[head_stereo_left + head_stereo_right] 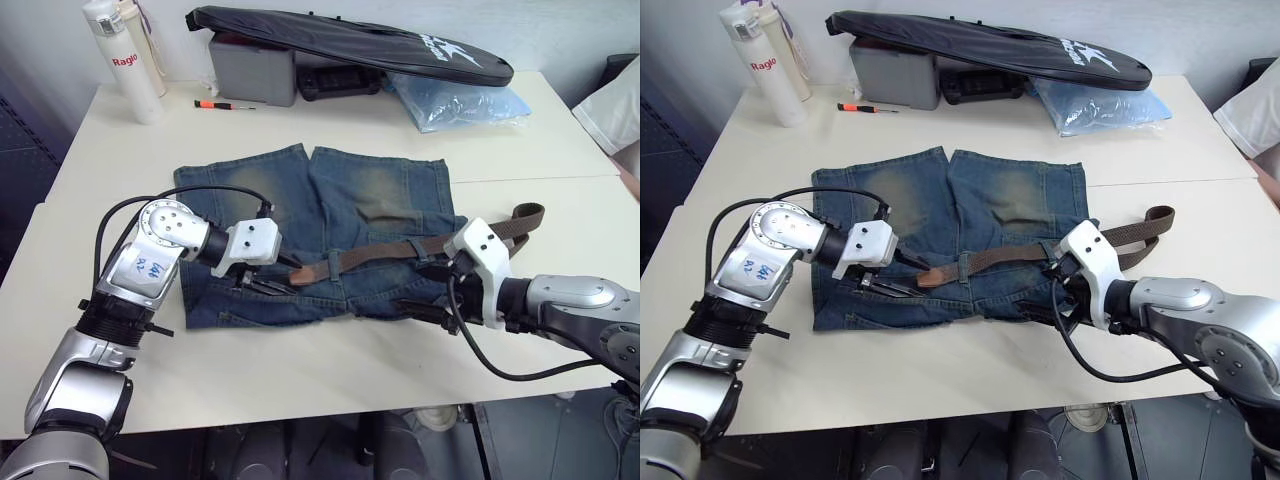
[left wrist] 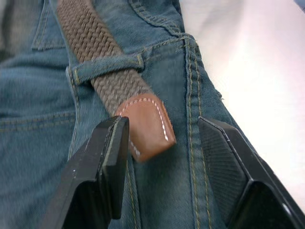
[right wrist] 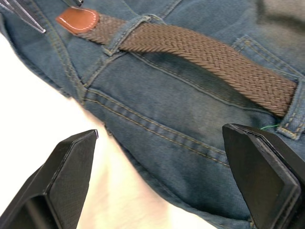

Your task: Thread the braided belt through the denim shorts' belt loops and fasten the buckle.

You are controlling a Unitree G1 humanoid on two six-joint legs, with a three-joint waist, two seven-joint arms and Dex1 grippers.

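Observation:
The denim shorts (image 1: 340, 200) lie flat on the white table, waistband toward me. The braided belt (image 1: 400, 248) runs along the waistband through belt loops (image 3: 125, 32), and its free length curls off to the right (image 1: 525, 215). Its tan leather tip (image 2: 147, 124) pokes out of a loop (image 2: 107, 67). My left gripper (image 2: 162, 123) is open, one finger on each side of that tip, and touches nothing. My right gripper (image 3: 160, 131) is open above the waistband edge on the shorts' right side, with the belt beyond its fingers. The buckle is hidden.
At the table's back stand a white bottle (image 1: 120, 60), a grey box (image 1: 252, 70), a black bag (image 1: 350, 40) and a blue plastic bag (image 1: 455, 100). A red screwdriver (image 1: 225, 104) lies near the box. A person's sleeve (image 1: 615, 105) shows at the right edge.

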